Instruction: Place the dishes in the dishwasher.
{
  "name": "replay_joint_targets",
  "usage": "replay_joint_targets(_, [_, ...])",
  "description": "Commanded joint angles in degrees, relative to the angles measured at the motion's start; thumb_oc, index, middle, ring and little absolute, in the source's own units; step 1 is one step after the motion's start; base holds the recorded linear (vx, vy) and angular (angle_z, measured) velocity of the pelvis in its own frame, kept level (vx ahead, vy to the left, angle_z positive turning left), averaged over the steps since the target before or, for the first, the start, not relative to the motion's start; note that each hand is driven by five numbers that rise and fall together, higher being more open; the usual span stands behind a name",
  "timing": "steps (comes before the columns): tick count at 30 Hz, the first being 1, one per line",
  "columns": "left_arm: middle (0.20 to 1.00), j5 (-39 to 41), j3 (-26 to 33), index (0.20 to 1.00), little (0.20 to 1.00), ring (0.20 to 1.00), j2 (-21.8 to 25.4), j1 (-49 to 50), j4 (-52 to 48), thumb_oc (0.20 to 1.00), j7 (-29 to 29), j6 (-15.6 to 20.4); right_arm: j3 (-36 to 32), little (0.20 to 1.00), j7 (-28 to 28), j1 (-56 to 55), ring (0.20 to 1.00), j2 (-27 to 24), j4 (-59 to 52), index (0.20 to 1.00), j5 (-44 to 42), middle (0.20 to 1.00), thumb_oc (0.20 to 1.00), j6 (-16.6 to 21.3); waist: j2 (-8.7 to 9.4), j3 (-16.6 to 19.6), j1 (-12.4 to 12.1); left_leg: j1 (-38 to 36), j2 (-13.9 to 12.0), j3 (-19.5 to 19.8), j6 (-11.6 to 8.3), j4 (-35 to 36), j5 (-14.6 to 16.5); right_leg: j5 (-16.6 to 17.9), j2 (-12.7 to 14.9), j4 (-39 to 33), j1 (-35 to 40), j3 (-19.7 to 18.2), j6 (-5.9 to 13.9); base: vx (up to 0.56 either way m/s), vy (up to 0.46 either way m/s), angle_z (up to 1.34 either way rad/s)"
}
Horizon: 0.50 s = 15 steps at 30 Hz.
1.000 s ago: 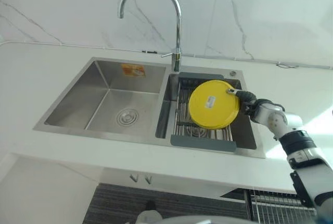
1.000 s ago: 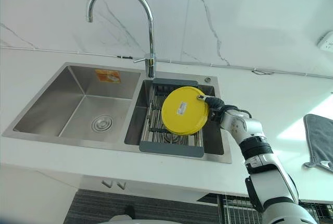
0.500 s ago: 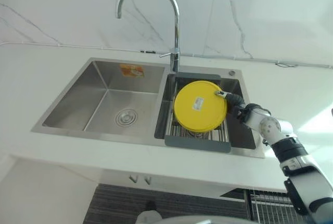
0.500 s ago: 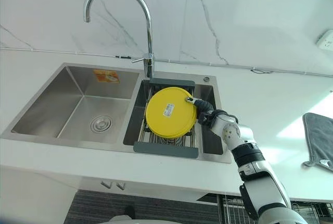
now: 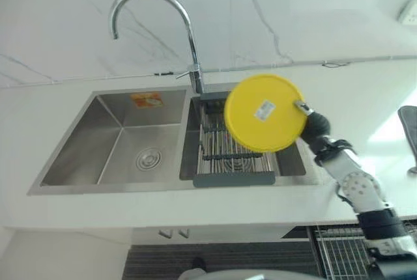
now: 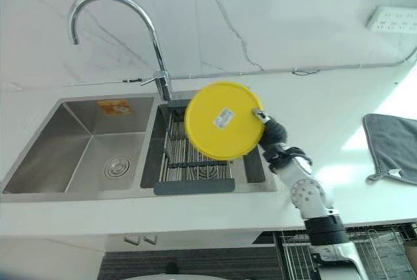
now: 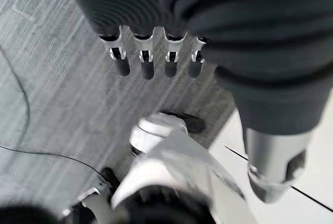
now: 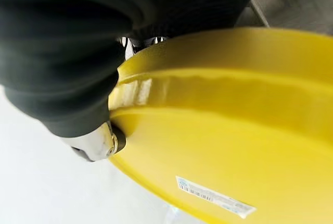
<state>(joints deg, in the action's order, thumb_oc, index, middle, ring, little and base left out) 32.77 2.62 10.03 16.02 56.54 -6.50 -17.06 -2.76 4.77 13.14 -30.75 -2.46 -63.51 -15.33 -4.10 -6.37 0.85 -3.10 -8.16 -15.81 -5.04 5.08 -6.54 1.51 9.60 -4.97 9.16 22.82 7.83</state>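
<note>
You have a white countertop with a steel double sink set into it. A dark-framed wire rack sits across the sink's right basin, and a grey cloth lies on the counter far right.

Bright, even light — counter at right washes out in glare. Faucet and sink glint softly. Wrist views close — plate blurred, near-field soft.

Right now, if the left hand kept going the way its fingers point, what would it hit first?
Probably the grey carpeted floor. The left hand hangs with straight fingers aimed down at it, with nothing visible between; depth is hard to judge.
</note>
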Motion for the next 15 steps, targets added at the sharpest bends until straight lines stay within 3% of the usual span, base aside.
replay_joint_targets(1, [1.000, 5.6, -1.8, 1.000, 1.000, 1.000, 0.3, -4.4, -0.5, 1.000, -0.4, 3.9, -1.9, 0.200, -0.3, 8.6, 0.200, 3.2, -4.3, 0.200, 1.0, 0.200, 0.200, 7.5, 2.54, -1.9, -2.4, -2.8, -0.3, 3.9, -2.03, -7.4, 10.6, -3.3, 1.0, 0.0, -2.5, -6.4, -0.43, -0.16, 0.417, -0.61])
replay_joint_targets(4, [1.000, 6.3, -4.5, 1.000, 1.000, 1.000, -0.5, -5.2, -7.3, 1.000, 0.4, 5.4, -4.1, 0.200, 1.3, 6.2, 0.200, 4.4, -7.9, 0.200, 2.1, 0.200, 0.200, 10.2, 2.87, -1.9, -1.3, -4.9, 1.2, 3.7, -0.20, -2.4, 10.8, -0.7, 2.9, 0.0, -4.1, -8.3, 2.43, -0.09, 0.475, -0.55])
replay_joint_targets(5, [1.000, 6.9, -6.1, 1.000, 1.000, 1.000, 0.2, -5.8, -9.2, 1.000, 0.4, 5.9, -5.6, 0.200, 1.0, 3.7, 0.200, 5.0, -9.8, 0.200, 1.2, 0.200, 0.200, 10.8, 3.61, -2.3, -0.6, -5.8, 2.7, 4.1, 0.80, -1.6, 11.5, 1.8, 4.9, 0.0, -5.2, -9.2, 4.31, -0.01, 0.350, -0.18])
replay_joint_targets(8, [1.000, 4.4, -8.5, 1.000, 1.000, 1.000, 1.6, -6.2, -10.0, 1.000, -1.5, 7.8, -8.2, 0.200, -1.8, -0.6, 0.200, 6.6, -11.3, 0.200, 1.1, 0.200, 0.200, 12.3, 4.72, -3.3, 0.2, -6.8, 5.4, 6.4, 1.90, -0.6, 12.8, 6.5, 7.9, 0.0, -7.0, -9.6, 4.93, -0.02, 0.357, -0.14])
replay_joint_targets(10, [1.000, 3.3, -8.2, 1.000, 1.000, 1.000, 2.8, -5.8, -9.1, 1.000, -2.1, 8.0, -8.4, 0.200, -2.7, -2.1, 0.200, 7.5, -12.1, 0.200, 1.0, 0.200, 0.200, 12.4, 5.18, -4.1, 0.7, -7.9, 6.4, 5.2, 2.33, -0.1, 14.0, 10.4, 9.0, 2.7, -10.0, -6.9, 5.72, -0.07, 0.288, -0.33])
replay_joint_targets(12, [1.000, 3.5, -8.0, 1.000, 1.000, 1.000, 4.0, -5.4, -9.1, 1.000, -2.0, 7.3, -7.9, 0.200, -3.2, -2.3, 0.200, 7.5, -11.6, 0.200, -1.0, 0.200, 0.200, 12.4, 5.19, -4.7, 0.6, -8.3, 6.2, 1.8, 3.05, -0.1, 14.1, 9.3, 8.0, 7.4, -11.5, -2.6, 5.54, -0.12, 0.175, -1.03])
replay_joint_targets(15, [1.000, 1.9, -8.3, 1.000, 1.000, 1.000, 4.7, -6.3, -7.5, 1.000, -1.7, 7.5, -7.9, 0.200, -4.2, -2.9, 0.200, 6.9, -9.9, 0.200, -3.5, 0.200, 0.200, 14.7, 4.16, -4.8, 0.5, -7.4, 5.1, -0.5, 4.56, -0.1, 13.0, 2.0, 3.9, 16.6, -11.6, 0.1, 2.45, -0.13, 0.148, -1.13])
